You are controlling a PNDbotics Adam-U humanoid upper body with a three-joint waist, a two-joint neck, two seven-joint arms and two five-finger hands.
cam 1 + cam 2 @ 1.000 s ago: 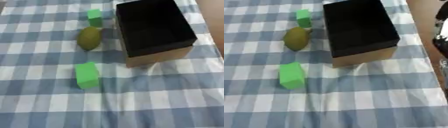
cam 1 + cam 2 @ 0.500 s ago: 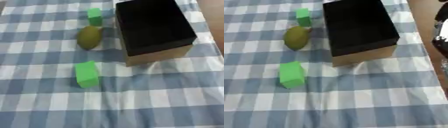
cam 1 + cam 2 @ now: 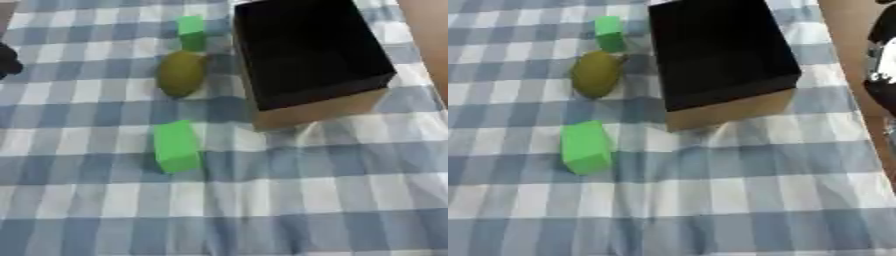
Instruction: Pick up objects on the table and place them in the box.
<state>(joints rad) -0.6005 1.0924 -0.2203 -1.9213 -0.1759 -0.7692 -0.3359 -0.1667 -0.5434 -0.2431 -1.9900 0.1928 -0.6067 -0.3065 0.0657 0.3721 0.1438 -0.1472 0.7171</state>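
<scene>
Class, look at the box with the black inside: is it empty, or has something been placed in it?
Empty. The black-lined cardboard box shows only dark interior; both green blocks and the olive fruit lie outside on the cloth.

On the tabletop [image 3: 350, 200], toward the far right: an open box [image 3: 308, 55]. Left of the box, at the far side: a small block [image 3: 191, 31]. Just in front of that block, near the box's left wall: a round fruit [image 3: 180, 73]. Nearer still, well apart from the fruit and left of the box's front corner: a larger block [image 3: 177, 146], lying flat on the cloth [image 3: 79, 210].
</scene>
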